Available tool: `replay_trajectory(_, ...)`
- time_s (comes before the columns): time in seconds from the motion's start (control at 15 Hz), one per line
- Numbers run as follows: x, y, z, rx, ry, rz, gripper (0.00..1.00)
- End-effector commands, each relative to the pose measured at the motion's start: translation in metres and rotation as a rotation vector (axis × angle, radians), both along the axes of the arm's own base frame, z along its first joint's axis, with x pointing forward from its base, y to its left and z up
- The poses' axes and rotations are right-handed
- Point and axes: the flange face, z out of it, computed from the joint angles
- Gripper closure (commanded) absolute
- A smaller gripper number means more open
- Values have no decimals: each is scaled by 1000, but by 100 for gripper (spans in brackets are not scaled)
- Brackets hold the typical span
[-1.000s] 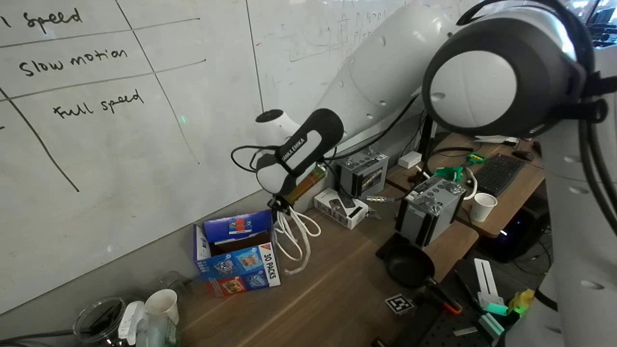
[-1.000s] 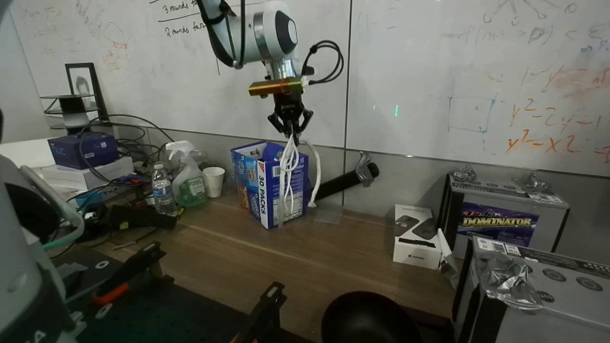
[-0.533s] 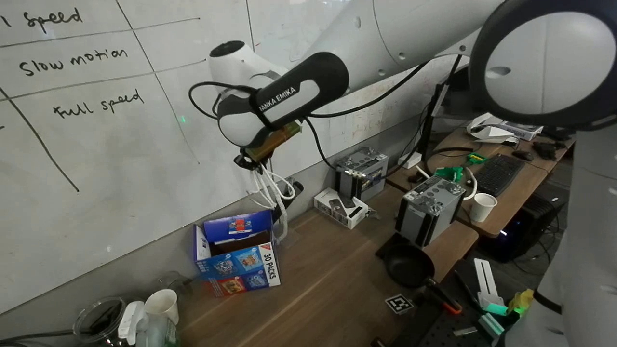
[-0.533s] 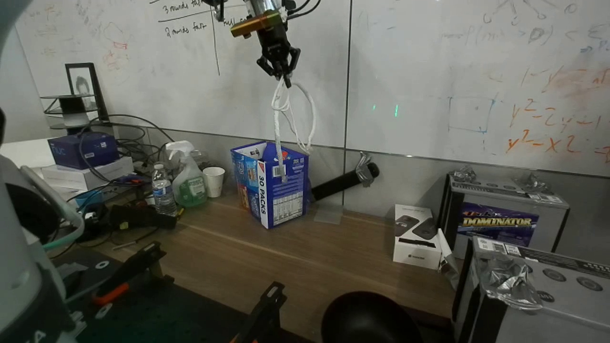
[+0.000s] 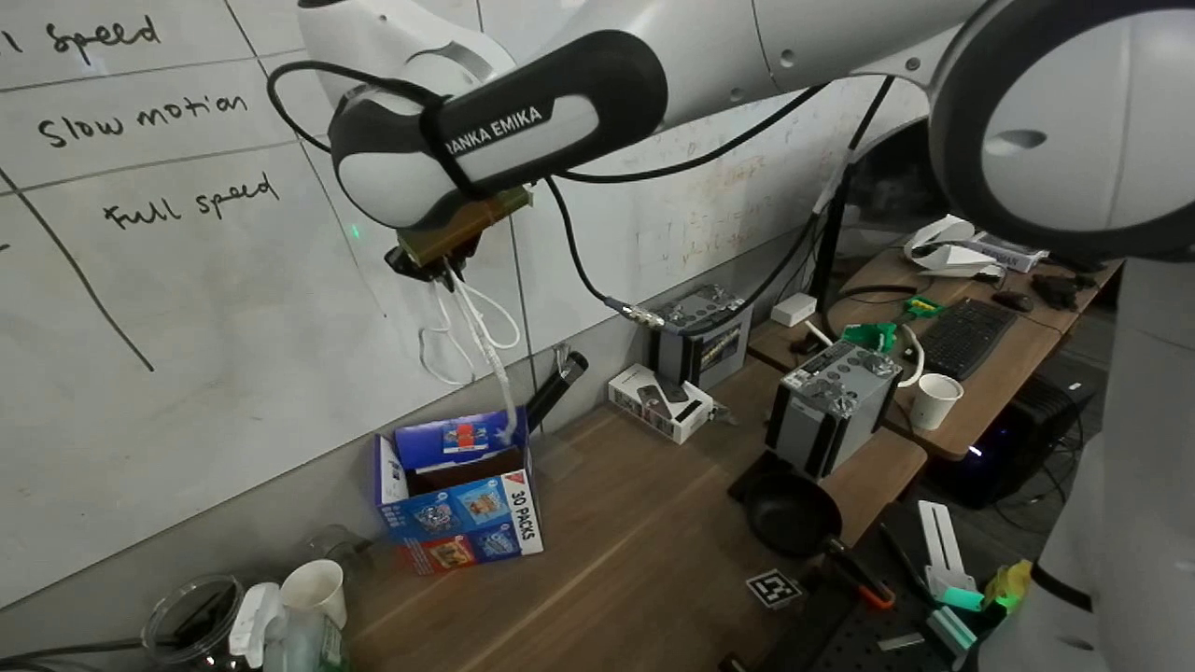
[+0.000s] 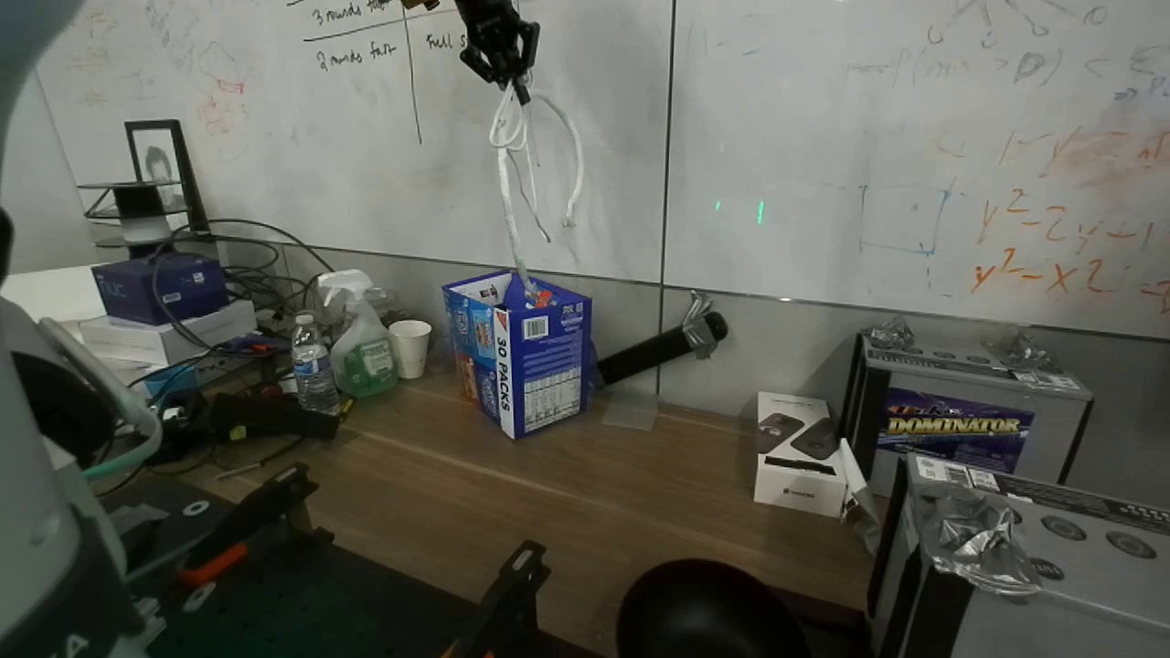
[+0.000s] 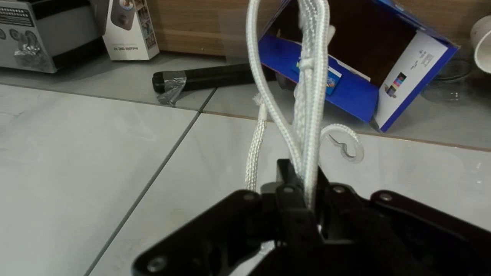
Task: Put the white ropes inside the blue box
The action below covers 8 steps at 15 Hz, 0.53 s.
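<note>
Scrawled equations and ruled lines cover parts of the whiteboard behind the wooden desk. Toward the desk's edge under that board I see a spray bottle of green liquid beside a paper cup, a black tube at a slant, and a white carton. A black pan sits by the opposite edge. Near the whiteboard edge too stands the blue box, upright, its top uncovered, "30 PACKS" printed down one side. I have the tool clamped on the white ropes, up in front of the board and well above the desk. They are braided cord, doubled into a loop at the grip, with a frayed end showing in the wrist view. Below the tool the strands dangle apart, and the longest overlaps the box in both exterior views; whether its tip touches the cardboard I can't tell.
</note>
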Motion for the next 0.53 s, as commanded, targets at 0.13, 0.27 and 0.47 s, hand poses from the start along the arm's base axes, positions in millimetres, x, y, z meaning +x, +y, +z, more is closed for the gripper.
replay_trajectory(0.13, 2, 21, 28, -9, -24, -35, 97)
replay_trajectory(0.27, 4, 19, 20, -12, -3, -31, 97)
replay_trajectory(0.47, 10, 18, 0, -21, 29, -21, 97)
